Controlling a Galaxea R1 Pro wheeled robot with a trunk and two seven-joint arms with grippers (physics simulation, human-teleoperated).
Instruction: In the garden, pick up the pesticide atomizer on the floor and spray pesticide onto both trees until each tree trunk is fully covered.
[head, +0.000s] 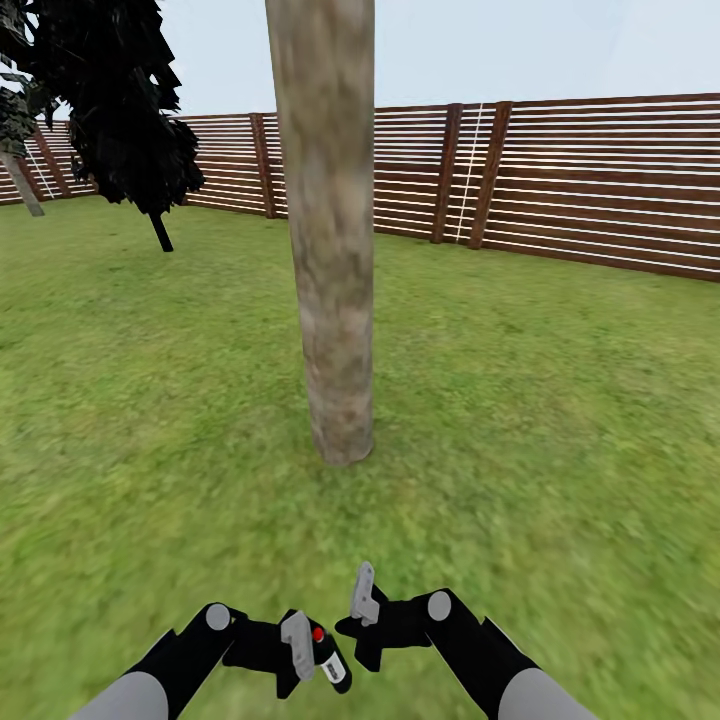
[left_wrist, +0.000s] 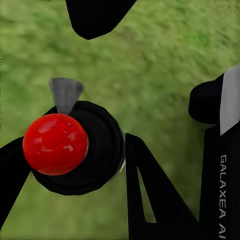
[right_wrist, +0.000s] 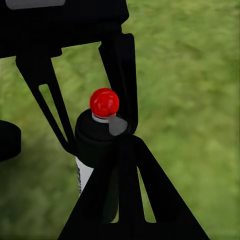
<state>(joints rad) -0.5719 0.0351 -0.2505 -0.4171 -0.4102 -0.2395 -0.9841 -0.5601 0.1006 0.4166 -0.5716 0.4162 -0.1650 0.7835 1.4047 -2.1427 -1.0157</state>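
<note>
Your left gripper (head: 312, 648) is pinched on the pesticide atomizer (head: 330, 660), holding it low over the lawn (head: 560, 400) with its red top up. Your right gripper (head: 362, 610) hangs just beside it; whether its fingers are spread or pressed together, I cannot tell. The tree trunk (head: 330, 250) stands straight ahead, with the fence (head: 600, 190) behind it.

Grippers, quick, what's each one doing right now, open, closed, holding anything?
Left gripper: closed on the pesticide atomizer, red top up.
Right gripper: holding nothing; open or shut cannot be told.
</note>
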